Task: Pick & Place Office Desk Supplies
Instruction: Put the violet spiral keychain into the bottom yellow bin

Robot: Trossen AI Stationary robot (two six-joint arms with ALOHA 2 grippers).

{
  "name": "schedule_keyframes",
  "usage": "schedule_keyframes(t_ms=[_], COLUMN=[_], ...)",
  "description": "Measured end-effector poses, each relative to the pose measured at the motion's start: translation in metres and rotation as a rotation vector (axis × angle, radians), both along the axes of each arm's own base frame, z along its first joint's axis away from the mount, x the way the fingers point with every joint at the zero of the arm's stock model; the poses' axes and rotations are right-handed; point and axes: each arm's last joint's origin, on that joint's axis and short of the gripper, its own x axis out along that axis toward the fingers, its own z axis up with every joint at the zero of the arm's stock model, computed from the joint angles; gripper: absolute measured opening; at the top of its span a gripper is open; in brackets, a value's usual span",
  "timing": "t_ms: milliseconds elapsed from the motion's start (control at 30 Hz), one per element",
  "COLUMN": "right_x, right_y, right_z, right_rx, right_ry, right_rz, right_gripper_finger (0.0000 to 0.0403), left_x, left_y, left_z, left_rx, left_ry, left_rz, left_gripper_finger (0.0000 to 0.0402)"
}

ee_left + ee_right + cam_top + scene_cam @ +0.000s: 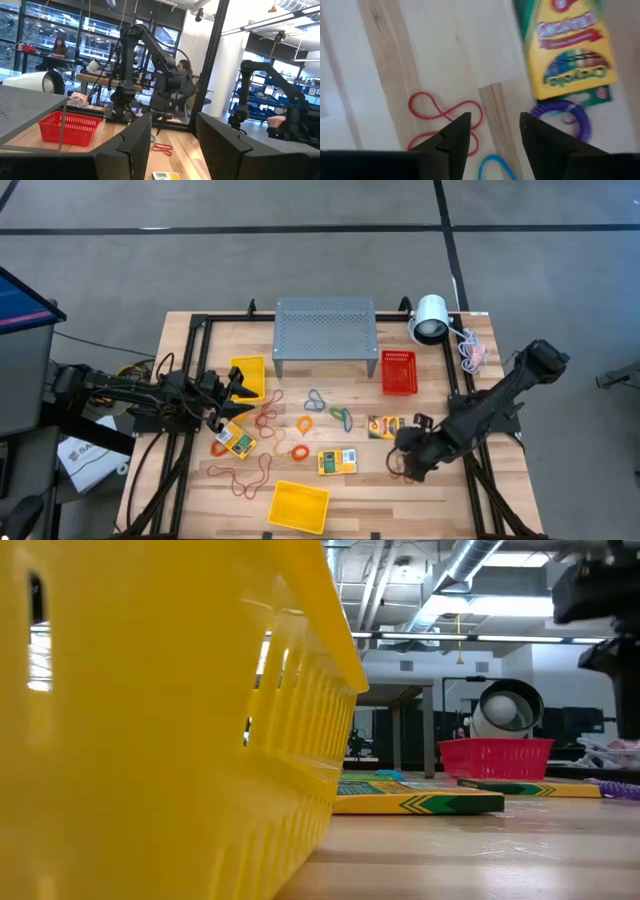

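Observation:
Three yellow-and-green crayon boxes lie flat on the wooden table: one at the left (233, 440), one in the middle (337, 462), one toward the right (385, 426). Thin rubber-band loops (300, 425) lie scattered between them. My right gripper (492, 125) hangs open, pointing steeply down over a red loop (445, 115), a blue loop (495, 167) and a purple loop (570, 115), beside the right crayon box (570, 45). It shows in the high view (405, 462) near the table's right side. My left gripper (175, 140) stands open and about level by the left yellow basket (248, 377), with nothing between its fingers.
A grey perforated stand (324, 330) and a white lamp (430, 318) stand at the far edge. A red basket (399, 372) sits right of the stand. A second yellow basket (298, 506) sits at the near edge and fills the left of the low view (150, 720).

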Motion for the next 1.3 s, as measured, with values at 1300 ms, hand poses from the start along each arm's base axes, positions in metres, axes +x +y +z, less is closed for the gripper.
schedule_keyframes(t_ms=[1300], right_x=[0.009], right_y=[-0.015], right_z=[-0.024], right_rx=[-0.125], right_ry=[0.166], right_rz=[0.001], right_gripper_finger=[0.017], left_x=[0.001], left_y=[0.0], left_z=[-0.003], left_rx=[0.001], left_ry=[0.031], left_rz=[-0.001], left_gripper_finger=[0.0155])
